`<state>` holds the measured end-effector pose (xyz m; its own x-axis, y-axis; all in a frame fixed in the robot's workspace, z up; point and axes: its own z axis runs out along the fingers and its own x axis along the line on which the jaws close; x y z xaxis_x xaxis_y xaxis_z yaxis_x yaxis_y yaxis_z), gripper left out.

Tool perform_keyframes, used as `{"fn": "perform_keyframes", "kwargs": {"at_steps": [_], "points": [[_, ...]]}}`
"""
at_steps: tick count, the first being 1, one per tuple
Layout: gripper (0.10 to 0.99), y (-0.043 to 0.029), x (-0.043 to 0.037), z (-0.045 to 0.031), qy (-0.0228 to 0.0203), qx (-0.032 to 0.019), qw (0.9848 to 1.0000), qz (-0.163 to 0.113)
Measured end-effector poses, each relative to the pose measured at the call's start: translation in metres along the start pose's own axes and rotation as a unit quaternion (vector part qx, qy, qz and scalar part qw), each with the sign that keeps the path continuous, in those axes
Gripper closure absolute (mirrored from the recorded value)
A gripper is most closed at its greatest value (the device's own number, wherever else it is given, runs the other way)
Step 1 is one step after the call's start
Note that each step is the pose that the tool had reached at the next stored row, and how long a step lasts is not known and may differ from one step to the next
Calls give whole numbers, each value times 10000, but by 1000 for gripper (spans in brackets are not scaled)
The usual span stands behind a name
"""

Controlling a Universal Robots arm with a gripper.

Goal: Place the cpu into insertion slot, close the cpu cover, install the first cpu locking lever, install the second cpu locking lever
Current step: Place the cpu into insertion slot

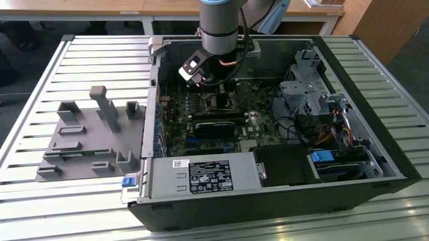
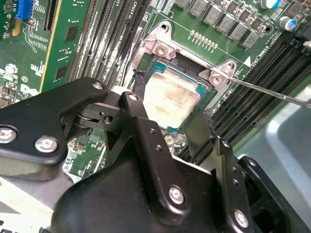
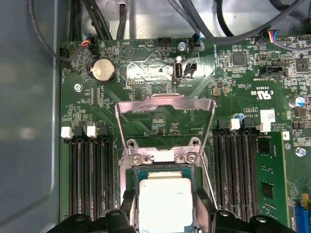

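The cpu [image 3: 165,199], a small square chip with a dull silvery top, lies within the black-framed insertion slot [image 3: 160,168] on the green board. My gripper [image 3: 165,206] hangs straight over it, and its black fingers [image 3: 204,208] stand open around two opposite edges of the chip. The second wrist view shows the same open fingers around the cpu [image 2: 170,97]. Behind the slot, the cpu cover [image 3: 165,103], a thin grey metal frame, stands swung up and open. A thin locking lever [image 2: 272,92] sticks out sideways. In the exterior view the gripper [image 1: 209,85] is low inside the open computer case.
Long black memory slots [image 3: 90,179] run along both sides of the socket, and a coin battery [image 3: 103,69] and cables lie beyond the cover. In the case are a power supply [image 1: 201,175] and a drive cage [image 1: 308,90]. A grey fixture [image 1: 87,135] sits at the exterior view's left.
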<state>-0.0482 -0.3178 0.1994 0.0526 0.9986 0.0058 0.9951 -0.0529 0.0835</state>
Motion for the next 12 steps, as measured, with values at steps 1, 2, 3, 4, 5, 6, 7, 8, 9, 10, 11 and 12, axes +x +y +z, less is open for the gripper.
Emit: {"fn": "perform_keyframes", "kwargs": {"at_steps": [1, 2, 3, 4, 5, 6, 7, 8, 9, 10, 11, 12], "points": [[482, 1, 0, -11, -1, 0, 10000, 0], [482, 2, 0, -22, 0, 1, 10000, 0], [482, 4, 0, -33, 0, 5, 10000, 0], [482, 6, 0, -47, -1, 10, 10000, 0], [482, 8, 1, -59, -1, 18, 10000, 0], [498, 11, 1, -69, -1, 26, 10000, 0], [498, 14, 1, -75, -2, 35, 10000, 0], [561, 17, 2, -77, -2, 44, 10000, 0], [620, 20, 2, -78, -2, 52, 10000, 0], [678, 23, 1, -79, -2, 60, 10000, 0], [678, 26, 1, -80, -3, 70, 10000, 0], [737, 29, 1, -81, -5, 79, 10000, 0]]}}
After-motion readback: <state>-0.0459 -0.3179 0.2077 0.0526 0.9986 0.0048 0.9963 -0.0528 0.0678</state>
